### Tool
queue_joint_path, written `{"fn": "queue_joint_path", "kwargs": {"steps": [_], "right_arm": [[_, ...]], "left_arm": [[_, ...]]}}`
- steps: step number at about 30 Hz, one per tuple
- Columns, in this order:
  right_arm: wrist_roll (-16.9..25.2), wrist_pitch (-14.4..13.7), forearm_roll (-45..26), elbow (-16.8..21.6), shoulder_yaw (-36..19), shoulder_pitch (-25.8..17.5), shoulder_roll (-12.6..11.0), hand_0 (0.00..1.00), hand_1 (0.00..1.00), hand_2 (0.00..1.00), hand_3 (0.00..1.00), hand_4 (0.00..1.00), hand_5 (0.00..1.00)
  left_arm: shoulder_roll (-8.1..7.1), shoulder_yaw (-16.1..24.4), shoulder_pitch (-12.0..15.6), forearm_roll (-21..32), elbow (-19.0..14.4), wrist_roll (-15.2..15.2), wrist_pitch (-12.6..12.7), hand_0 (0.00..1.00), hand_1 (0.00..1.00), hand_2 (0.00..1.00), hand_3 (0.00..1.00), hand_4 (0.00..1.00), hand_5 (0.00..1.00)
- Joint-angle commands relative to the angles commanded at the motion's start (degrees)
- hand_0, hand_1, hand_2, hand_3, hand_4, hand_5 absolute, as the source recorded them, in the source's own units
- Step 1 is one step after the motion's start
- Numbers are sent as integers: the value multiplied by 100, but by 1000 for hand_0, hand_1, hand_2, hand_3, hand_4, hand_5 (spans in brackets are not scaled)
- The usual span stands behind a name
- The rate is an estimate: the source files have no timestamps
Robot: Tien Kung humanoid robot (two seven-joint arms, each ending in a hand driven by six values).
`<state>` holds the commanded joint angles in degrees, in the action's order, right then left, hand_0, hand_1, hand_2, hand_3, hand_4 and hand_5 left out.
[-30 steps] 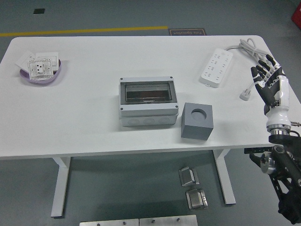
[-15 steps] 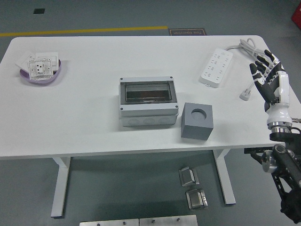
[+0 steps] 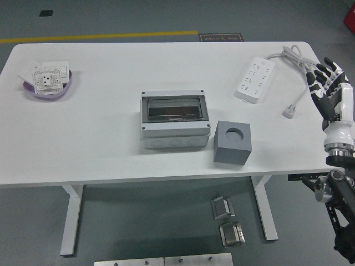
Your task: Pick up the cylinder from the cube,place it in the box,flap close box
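Observation:
A grey cube point(image 3: 232, 142) with a round hole in its top stands near the table's front edge, right of centre. I see no cylinder on it. A grey box point(image 3: 175, 119) with a dark see-through flap lying shut over it stands just left of the cube. My right hand point(image 3: 328, 80) is at the table's right edge, far right of the cube, fingers spread and empty. My left arm is out of view.
A white power strip point(image 3: 255, 78) with its cable and plug point(image 3: 289, 112) lies at the back right, close to my right hand. A purple bowl point(image 3: 49, 83) holding white socket parts stands at the far left.
My right hand has drifted to the right and slightly up, away from the cube toward the table's right edge. Its fingers stay spread. Nothing on the table has moved.

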<state>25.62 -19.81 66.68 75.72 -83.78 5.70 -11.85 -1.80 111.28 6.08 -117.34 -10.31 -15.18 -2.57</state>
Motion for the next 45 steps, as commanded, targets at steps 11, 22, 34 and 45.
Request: {"fn": "queue_joint_path", "kwargs": {"steps": [11,22,34,45], "right_arm": [[20,-52,15,20,-97,-40,45,856,788,784,794,931,500],[15,-50,11,17,-94,-65,41,854,783,779,789,906,478],[16,-104,1,13,-150,-76,55,851,782,777,785,893,468],[17,-134,26,29,-178,-87,56,849,776,774,782,887,464]], "left_arm": [[41,50,-23,-21,0,-23,0,630,539,533,578,373,98],[56,59,-8,-18,0,-35,3,629,540,534,579,376,95],[29,4,-26,41,0,-42,9,629,539,533,579,381,92],[23,27,-22,28,0,-42,11,627,540,533,580,393,84]]}}
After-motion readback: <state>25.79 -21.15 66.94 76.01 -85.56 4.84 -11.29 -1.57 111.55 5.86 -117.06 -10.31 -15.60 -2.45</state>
